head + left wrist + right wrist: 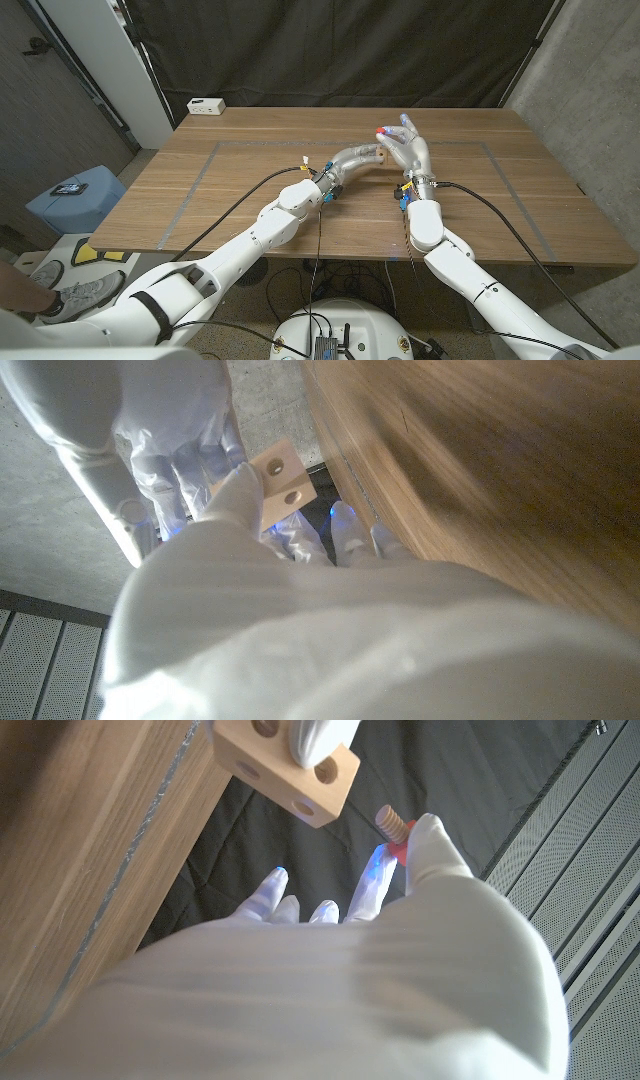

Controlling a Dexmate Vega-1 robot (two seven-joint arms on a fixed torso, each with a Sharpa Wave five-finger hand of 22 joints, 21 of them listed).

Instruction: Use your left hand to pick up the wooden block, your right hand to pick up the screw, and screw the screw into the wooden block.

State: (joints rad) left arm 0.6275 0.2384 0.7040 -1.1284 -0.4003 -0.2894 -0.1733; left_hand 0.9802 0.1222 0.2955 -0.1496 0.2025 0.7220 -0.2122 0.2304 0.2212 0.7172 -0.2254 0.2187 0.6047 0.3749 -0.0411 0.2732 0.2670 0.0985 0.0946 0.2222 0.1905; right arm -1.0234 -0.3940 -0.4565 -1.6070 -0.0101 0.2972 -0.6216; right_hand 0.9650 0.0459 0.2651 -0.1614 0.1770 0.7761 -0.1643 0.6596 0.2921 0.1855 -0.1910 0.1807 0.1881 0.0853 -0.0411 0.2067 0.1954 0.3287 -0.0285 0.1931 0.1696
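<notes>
Overhead, both hands meet above mid-table, wide bare brown wooden table (250,200) all around. Left hand (250,510) pinches the pale holed wooden block (281,482). Right hand (400,890) pinches the red-headed wooden screw (393,826) just beside the block; no writing readable.

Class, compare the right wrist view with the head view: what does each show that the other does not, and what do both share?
Right wrist view alone: the block's drilled holes and the screw's threaded wooden tip, a little apart from the block.
Head view alone: both arms crossing the table, a white box at its far corner, and a person's shoe.
Both: the right hand pinching the red-headed screw beside the block held by the left hand.
</notes>
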